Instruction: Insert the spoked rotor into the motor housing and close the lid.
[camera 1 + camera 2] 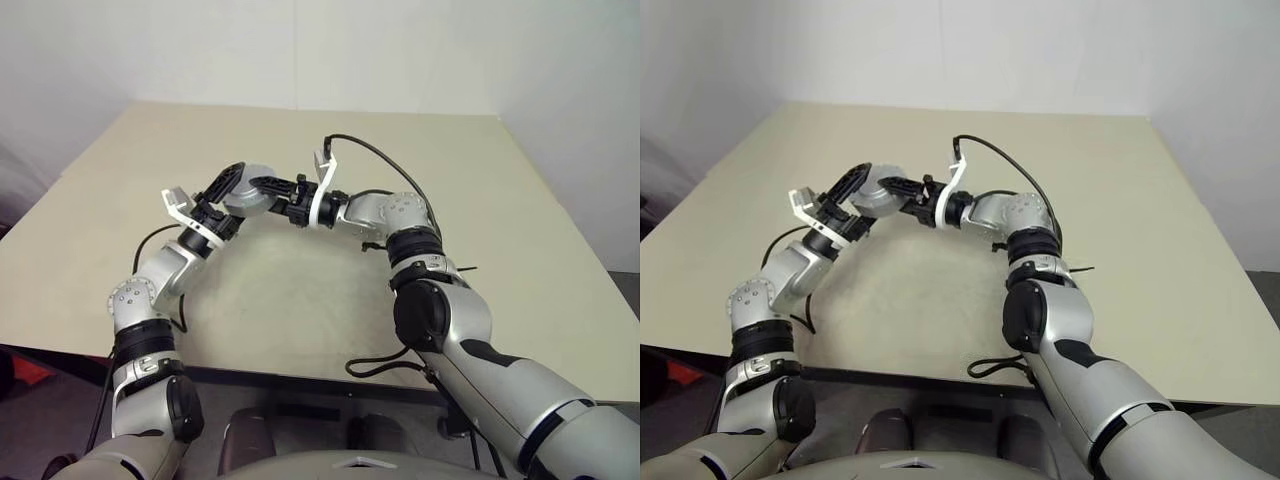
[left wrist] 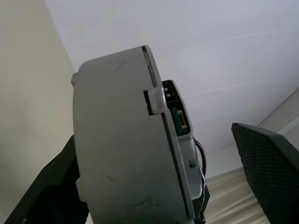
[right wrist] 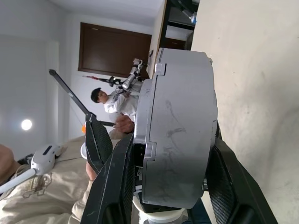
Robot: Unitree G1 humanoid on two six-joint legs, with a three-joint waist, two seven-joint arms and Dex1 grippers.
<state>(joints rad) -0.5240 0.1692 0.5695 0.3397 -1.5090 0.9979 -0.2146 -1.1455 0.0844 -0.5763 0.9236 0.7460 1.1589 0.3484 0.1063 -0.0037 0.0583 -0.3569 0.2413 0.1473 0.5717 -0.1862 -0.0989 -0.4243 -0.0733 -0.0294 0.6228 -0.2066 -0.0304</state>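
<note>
Grey motor housing (image 3: pixel 180 126); beige table (image 1: pixel 300 290); black end effector fingers (image 3: pixel 224 186).

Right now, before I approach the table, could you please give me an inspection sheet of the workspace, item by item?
Surface: beige table, flat.
Job's things: motor housing held in the air above the table, seen edge-on; its inside is hidden.
Clutter: nothing seen.
Hands: right hand shut on the motor housing; left hand open around it, one finger apart from it.
Cables: black cable arcs over the right wrist; second cable loops at the table's near edge.
Surroundings: white wall; person; dark door.
</note>
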